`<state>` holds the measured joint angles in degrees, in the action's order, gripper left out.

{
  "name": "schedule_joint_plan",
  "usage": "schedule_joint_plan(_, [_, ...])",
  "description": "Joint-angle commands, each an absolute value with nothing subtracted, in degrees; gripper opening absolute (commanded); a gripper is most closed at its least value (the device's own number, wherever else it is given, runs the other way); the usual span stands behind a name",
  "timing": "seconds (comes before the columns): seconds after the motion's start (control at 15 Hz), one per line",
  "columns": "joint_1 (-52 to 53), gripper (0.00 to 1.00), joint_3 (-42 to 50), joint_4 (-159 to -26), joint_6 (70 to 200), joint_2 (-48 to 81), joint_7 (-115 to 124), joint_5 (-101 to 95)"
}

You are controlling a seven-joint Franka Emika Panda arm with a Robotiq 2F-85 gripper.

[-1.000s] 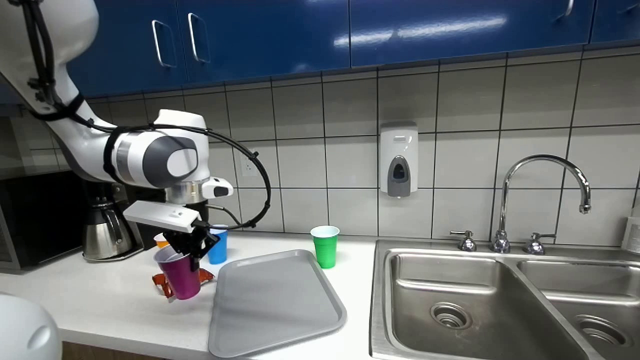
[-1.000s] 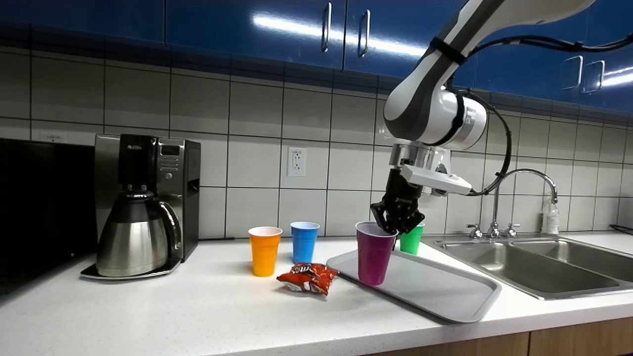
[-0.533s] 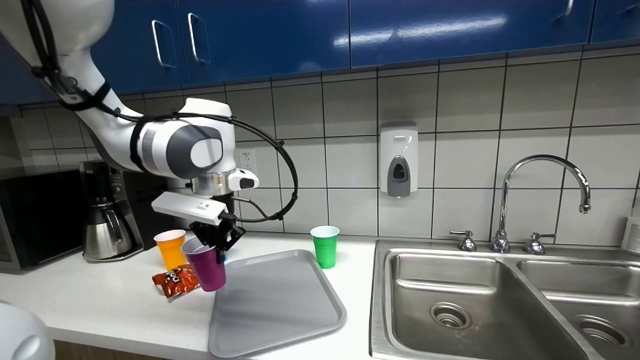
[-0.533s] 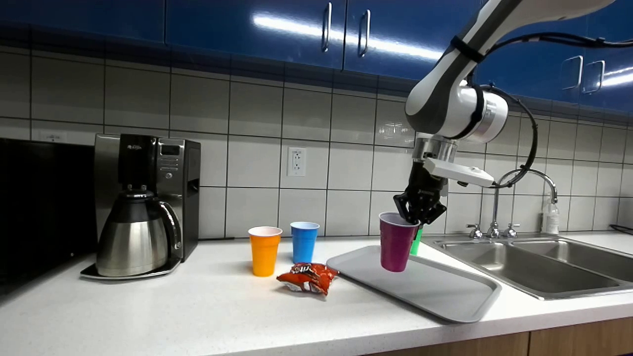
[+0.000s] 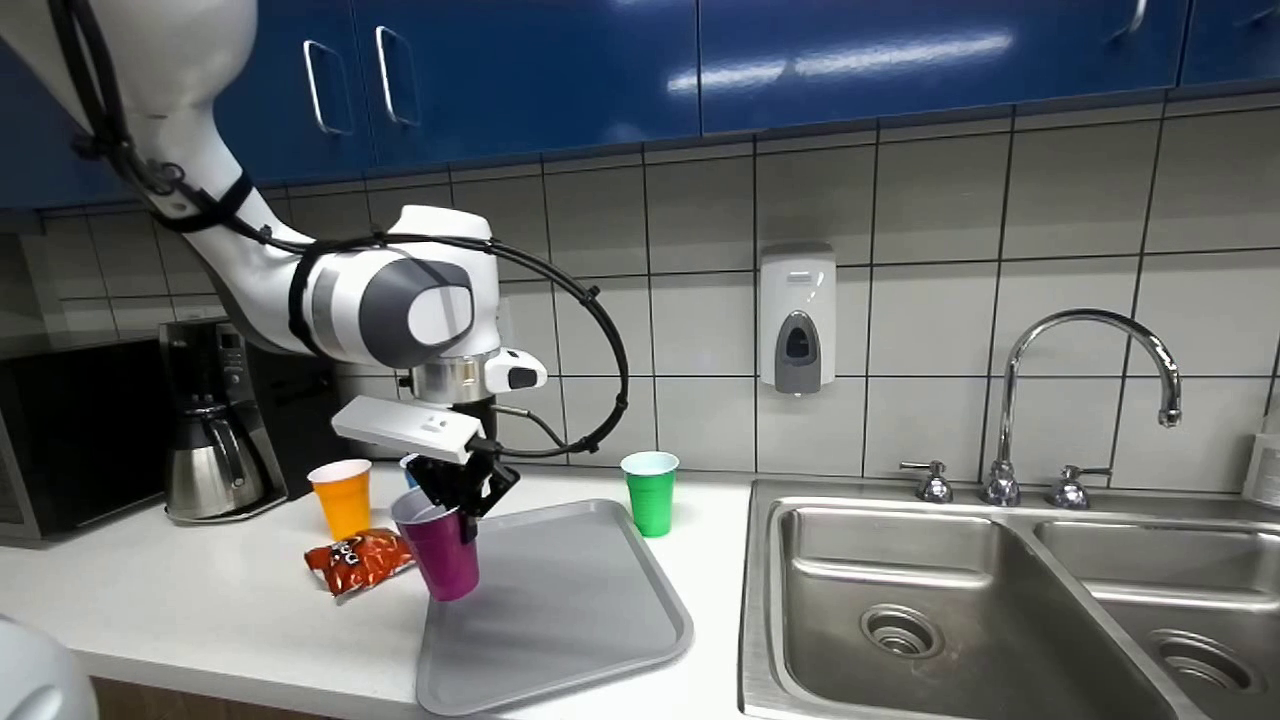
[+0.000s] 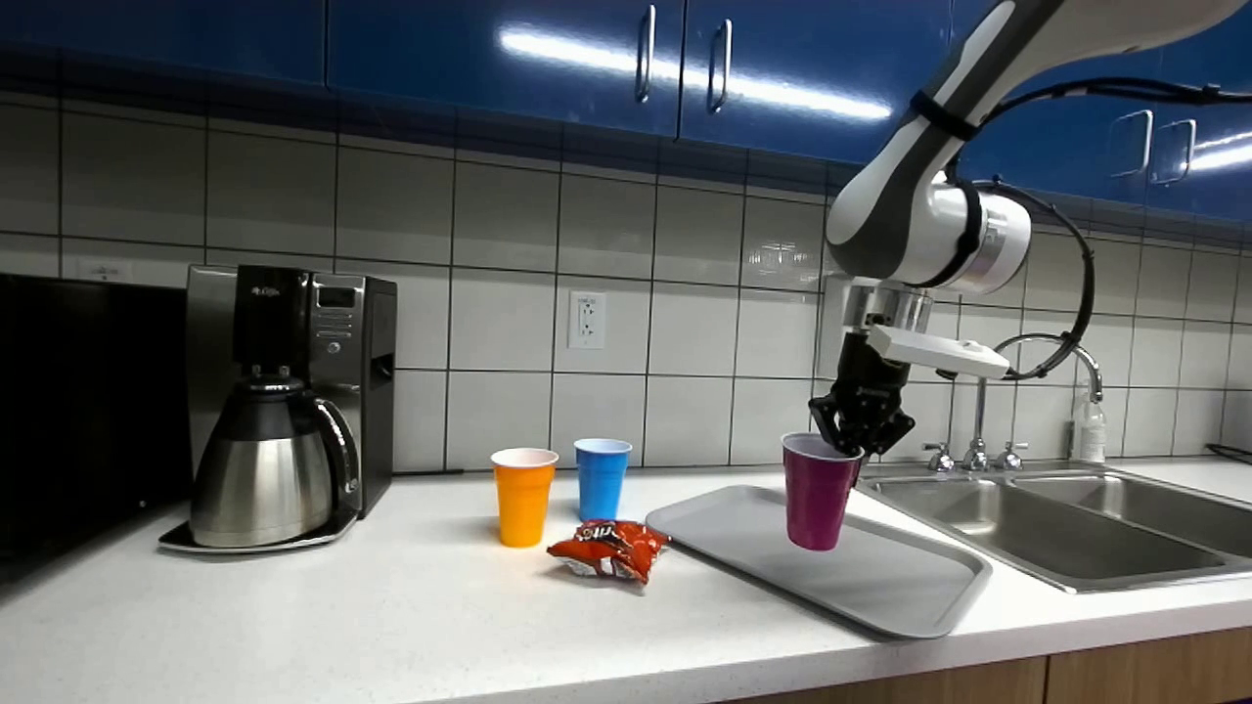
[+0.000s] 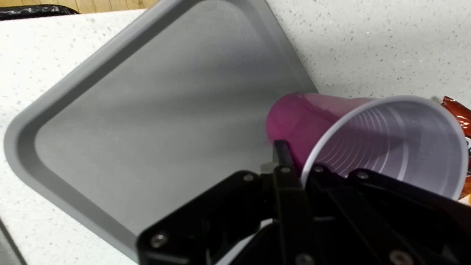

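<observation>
Gripping purple cup [image 6: 818, 504] w/ pincer [image 7: 302, 172], mouth up, long axis slightly off vert.

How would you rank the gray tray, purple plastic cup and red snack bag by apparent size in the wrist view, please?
1. Gray tray, largest by far.
2. Purple plastic cup, perhaps enlarged by being nearer.
3. Red snack bag, cut off at the right edge.

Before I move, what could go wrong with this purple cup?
The pincer grips the purple cup by one side of its wall only, so it might swivel or slip. In an exterior view its base appears close to the raised edge of the gray tray, so lowering it here could catch that edge and tip the cup.
</observation>
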<state>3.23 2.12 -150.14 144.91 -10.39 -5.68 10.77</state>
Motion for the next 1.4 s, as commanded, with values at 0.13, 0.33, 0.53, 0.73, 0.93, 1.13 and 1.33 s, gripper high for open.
schedule_joint_plan(0.13, [0.52, 0.01, 2.50, -150.83, 143.76, -10.49, -4.77, 6.80])
schedule_joint_plan(0.33, [-0.07, 0.01, 2.81, -151.29, 144.05, -9.72, -4.83, 6.17])
schedule_joint_plan(0.53, [-0.35, 0.01, 2.80, -151.33, 144.12, -8.81, -4.51, 5.67])
schedule_joint_plan(0.73, [-0.36, 0.01, 2.61, -150.93, 144.27, -7.75, -4.07, 4.98])
schedule_joint_plan(0.93, [-0.47, 0.01, 2.49, -150.75, 144.75, -6.72, -3.46, 3.84])
schedule_joint_plan(1.13, [-0.45, 0.01, 2.43, -150.75, 144.98, -6.13, -3.11, 2.67])
schedule_joint_plan(1.33, [-0.42, 0.01, 2.43, -150.38, 145.35, -5.22, -2.48, 2.05])
